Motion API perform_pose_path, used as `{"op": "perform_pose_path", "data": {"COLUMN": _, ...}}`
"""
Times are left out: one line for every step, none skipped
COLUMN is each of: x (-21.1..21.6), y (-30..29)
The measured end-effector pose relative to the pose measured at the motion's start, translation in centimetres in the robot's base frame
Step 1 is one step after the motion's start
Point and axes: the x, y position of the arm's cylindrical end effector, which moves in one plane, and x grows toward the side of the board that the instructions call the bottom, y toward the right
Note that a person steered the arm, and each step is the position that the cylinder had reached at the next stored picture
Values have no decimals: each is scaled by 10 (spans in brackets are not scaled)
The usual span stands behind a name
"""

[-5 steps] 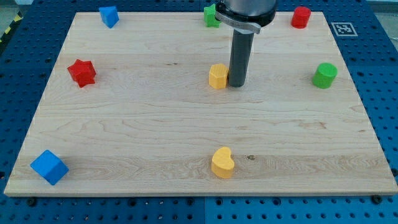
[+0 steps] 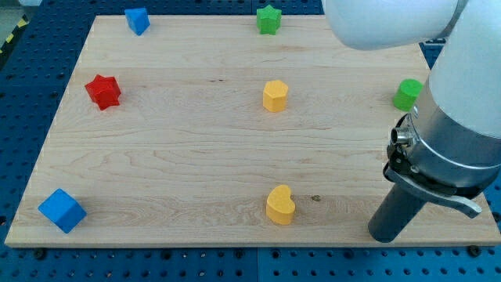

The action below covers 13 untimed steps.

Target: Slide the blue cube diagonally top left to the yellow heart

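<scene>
2 blue blocks (image 2: 61, 210) (image 2: 137, 20), 2 yellow (image 2: 280, 205) (image 2: 275, 95), 2 green (image 2: 268, 19) (image 2: 406, 94), 2 red (image 2: 102, 92).

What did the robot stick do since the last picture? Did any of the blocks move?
My tip moved from beside the small yellow block in the middle to the view's bottom right, right of the yellow heart. The arm now hides the red block at the top right and part of the green cylinder. No block visibly moved: the blue cube, red star, green star and top-left blue block stayed put.
</scene>
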Motion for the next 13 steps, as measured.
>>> {"op": "perform_pose_path", "data": {"x": 1, "y": -48}}
{"op": "perform_pose_path", "data": {"x": 0, "y": -111}}
{"op": "perform_pose_path", "data": {"x": 0, "y": -111}}
{"op": "perform_pose_path", "data": {"x": -4, "y": -128}}
{"op": "perform_pose_path", "data": {"x": -15, "y": -145}}
{"op": "perform_pose_path", "data": {"x": -18, "y": -136}}
{"op": "perform_pose_path", "data": {"x": -8, "y": -102}}
{"op": "perform_pose_path", "data": {"x": -17, "y": -93}}
{"op": "perform_pose_path", "data": {"x": -21, "y": -118}}
{"op": "perform_pose_path", "data": {"x": -24, "y": -135}}
{"op": "perform_pose_path", "data": {"x": -30, "y": -135}}
{"op": "perform_pose_path", "data": {"x": -38, "y": -135}}
{"op": "perform_pose_path", "data": {"x": -53, "y": -135}}
